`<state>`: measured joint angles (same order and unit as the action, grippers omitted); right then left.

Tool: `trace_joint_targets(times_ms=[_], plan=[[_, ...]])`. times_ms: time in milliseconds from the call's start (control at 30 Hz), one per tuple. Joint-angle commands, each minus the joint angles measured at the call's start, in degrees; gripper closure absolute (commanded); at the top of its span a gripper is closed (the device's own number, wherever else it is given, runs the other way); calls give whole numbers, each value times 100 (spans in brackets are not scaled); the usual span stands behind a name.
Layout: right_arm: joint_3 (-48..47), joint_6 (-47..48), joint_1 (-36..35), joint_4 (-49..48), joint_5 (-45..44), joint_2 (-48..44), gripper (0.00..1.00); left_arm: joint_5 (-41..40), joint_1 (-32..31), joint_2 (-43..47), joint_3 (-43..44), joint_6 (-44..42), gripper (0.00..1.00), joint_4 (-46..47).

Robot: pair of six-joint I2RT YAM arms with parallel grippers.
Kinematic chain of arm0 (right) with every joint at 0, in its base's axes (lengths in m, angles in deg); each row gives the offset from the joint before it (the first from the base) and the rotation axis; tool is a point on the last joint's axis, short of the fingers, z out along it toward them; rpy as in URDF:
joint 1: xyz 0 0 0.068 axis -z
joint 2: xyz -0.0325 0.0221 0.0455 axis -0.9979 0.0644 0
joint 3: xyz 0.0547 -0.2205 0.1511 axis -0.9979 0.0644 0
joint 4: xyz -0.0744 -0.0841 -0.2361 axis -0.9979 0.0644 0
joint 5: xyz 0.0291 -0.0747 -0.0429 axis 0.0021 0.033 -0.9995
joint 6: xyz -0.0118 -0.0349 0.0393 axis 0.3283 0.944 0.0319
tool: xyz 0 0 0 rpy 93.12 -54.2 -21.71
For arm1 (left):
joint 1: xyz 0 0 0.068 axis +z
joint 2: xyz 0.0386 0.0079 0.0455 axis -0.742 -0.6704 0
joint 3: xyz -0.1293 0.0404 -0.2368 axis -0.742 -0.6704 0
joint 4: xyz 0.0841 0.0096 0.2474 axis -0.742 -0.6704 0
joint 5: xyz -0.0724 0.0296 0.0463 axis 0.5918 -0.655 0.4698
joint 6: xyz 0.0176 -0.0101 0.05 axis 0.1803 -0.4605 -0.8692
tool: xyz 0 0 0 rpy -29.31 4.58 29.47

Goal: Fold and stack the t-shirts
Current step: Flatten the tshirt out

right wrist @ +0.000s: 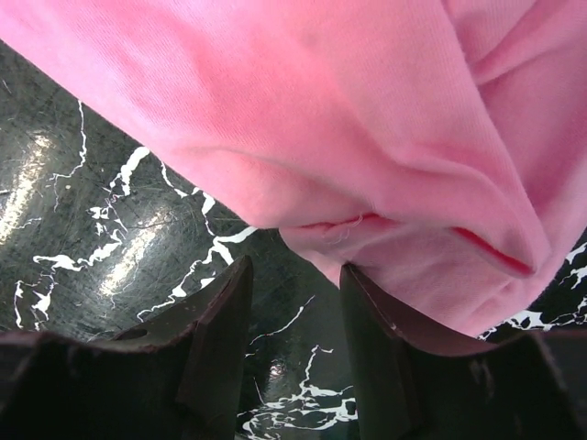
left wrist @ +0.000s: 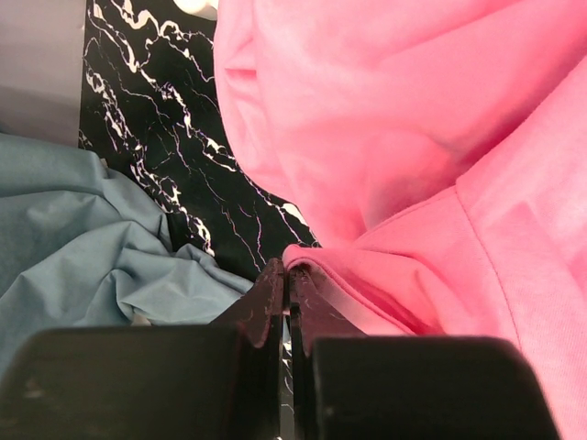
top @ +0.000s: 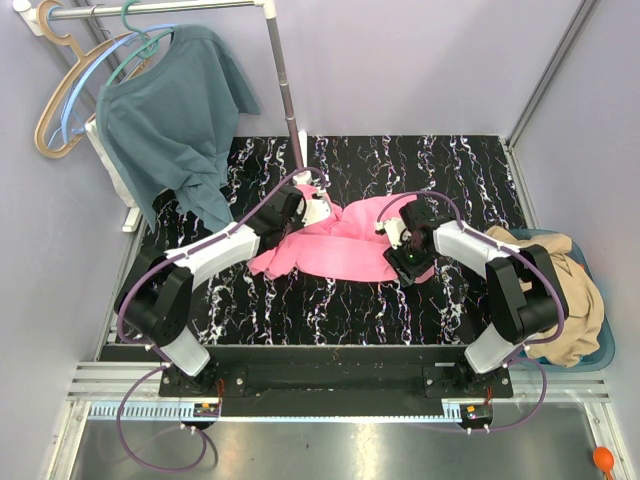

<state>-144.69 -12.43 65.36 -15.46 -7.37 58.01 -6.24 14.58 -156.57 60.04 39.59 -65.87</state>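
The bright pink t-shirt (top: pixel 345 245) lies crumpled on the middle of the black marbled table (top: pixel 420 170). My left gripper (top: pixel 316 207) is at its far left edge; in the left wrist view it (left wrist: pixel 287 270) is shut, with the pink t-shirt's (left wrist: pixel 413 137) hem pinched at the fingertips. My right gripper (top: pixel 398 250) is at the shirt's right side; in the right wrist view it (right wrist: pixel 293 275) is open just above the table, and its right finger is over the pink t-shirt's edge. The tan-beige t-shirt (top: pixel 565 290) lies in a basket at the right. The orange t-shirt is out of view.
A teal-blue shirt (top: pixel 170 120) hangs from a clothes rack (top: pixel 285 70) at the back left, its lower part reaching the table (left wrist: pixel 83 247). Hangers (top: pixel 70 95) hang on the rack. The blue basket (top: pixel 603 345) stands off the table's right edge.
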Motion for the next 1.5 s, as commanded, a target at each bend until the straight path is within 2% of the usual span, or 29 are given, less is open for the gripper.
trace_joint_targets(times_ms=[0, 100, 400, 500, 667, 967, 1200, 1333, 1467], plan=[[-134, 134, -50, -192, -115, 77, 49, -38, 1, 148, -50, 106, 100, 236], [-125, 169, -50, -227, -133, 173, 51, 6, 1, 156, -76, 177, 100, 236], [-46, 204, -50, -561, -221, 577, 65, 23, 1, 218, -243, 230, 100, 280], [-55, 213, -41, -649, -256, 718, 74, 32, 1, 244, -296, 247, 100, 297], [-63, 213, -41, -702, -387, 824, 100, 50, 1, 297, -384, 291, 100, 298], [-151, 170, -50, -289, -775, 7, 100, 84, -8, 753, -455, 431, 100, 87], [-1151, 11, -41, 563, -1213, -1056, 100, 348, 1, 1701, -244, 862, 100, -370], [-1697, -68, -41, 740, -1573, -1347, 100, 366, 1, 2159, -24, 793, 100, -555], [-2242, -59, -41, 758, -2294, -1426, 100, 129, 1, 2406, 554, 669, 100, -765]])
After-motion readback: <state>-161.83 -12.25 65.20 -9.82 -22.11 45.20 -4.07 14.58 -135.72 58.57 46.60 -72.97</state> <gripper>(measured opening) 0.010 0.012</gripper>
